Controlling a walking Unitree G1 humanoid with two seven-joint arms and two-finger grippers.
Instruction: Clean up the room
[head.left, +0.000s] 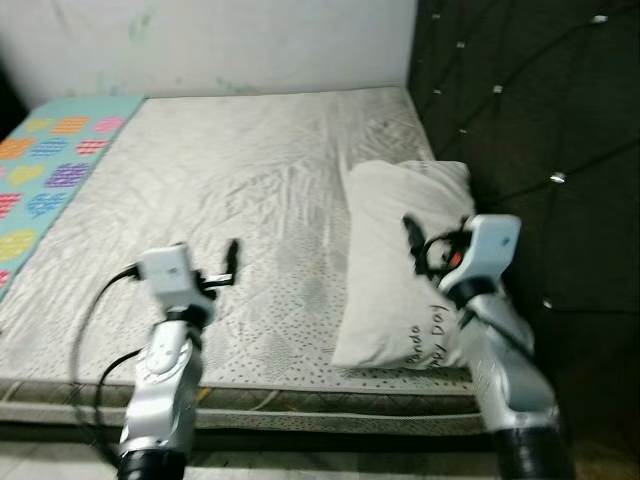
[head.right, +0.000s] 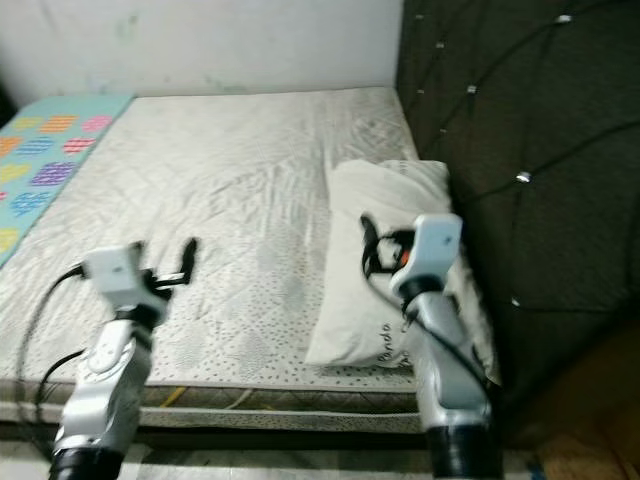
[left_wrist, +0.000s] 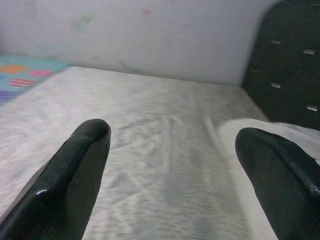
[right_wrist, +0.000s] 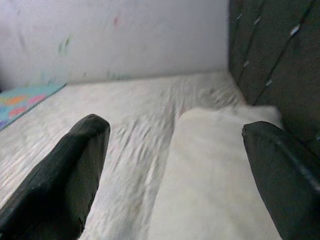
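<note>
A white pillow (head.left: 395, 275) with dark lettering lies along the right side of a grey-white mattress (head.left: 220, 170), against the dark headboard. My right gripper (head.left: 418, 245) hovers over the pillow's middle with its fingers open and nothing between them; in the right wrist view the pillow (right_wrist: 215, 170) lies just beyond the gripper (right_wrist: 175, 165). My left gripper (head.left: 228, 265) is held open above the bare front part of the mattress, left of the pillow, holding nothing. The left wrist view shows that gripper (left_wrist: 175, 165) over the wrinkled sheet, the pillow's edge (left_wrist: 235, 150) off to one side.
A dark tufted headboard (head.left: 530, 120) rises along the right. A turquoise blanket (head.left: 45, 160) with coloured patches covers the mattress's far left. A white wall (head.left: 220, 40) runs behind the bed. The mattress's front edge (head.left: 300, 395) is just before me.
</note>
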